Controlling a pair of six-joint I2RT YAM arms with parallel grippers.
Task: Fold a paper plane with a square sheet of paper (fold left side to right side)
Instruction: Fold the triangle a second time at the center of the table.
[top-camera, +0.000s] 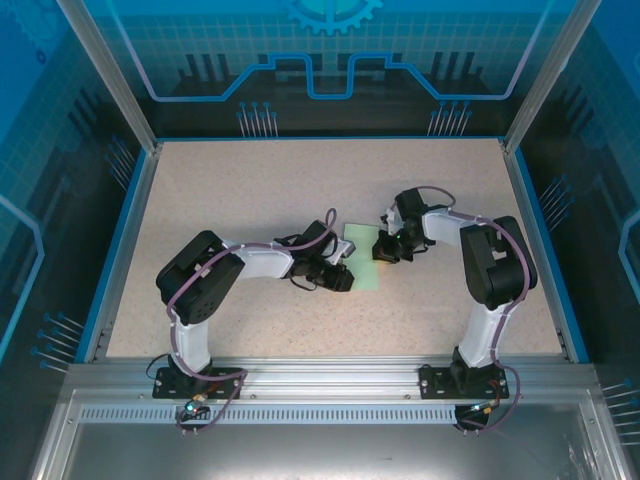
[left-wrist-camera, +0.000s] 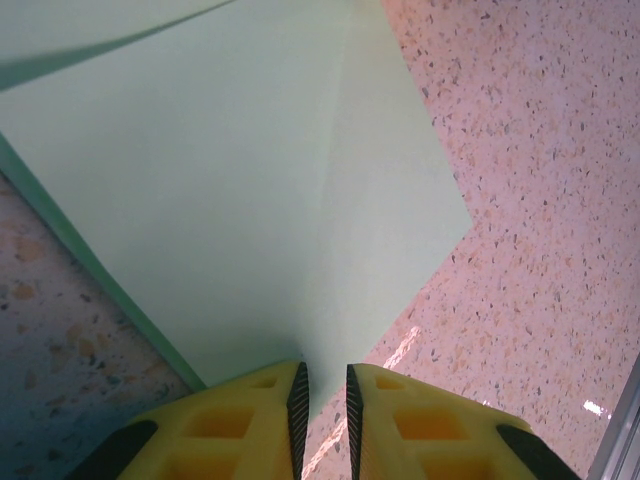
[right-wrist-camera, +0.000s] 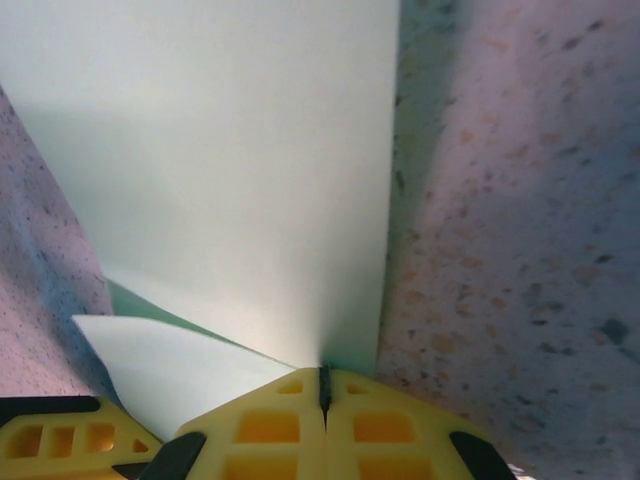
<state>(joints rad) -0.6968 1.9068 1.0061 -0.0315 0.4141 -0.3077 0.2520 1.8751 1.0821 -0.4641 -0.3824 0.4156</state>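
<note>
I see the square sheet of paper (top-camera: 362, 262) mid-tabletop (top-camera: 250, 190) between the arms. The right tool (right-wrist-camera: 322, 385) is closed tight on its edge and the left tool (left-wrist-camera: 324, 400) is narrowly apart astride a corner, so I'd carry the pinched side across slowly and match the edges before creasing. The left wrist view shows a faint crease running to that corner, which the top view cannot resolve.
</note>
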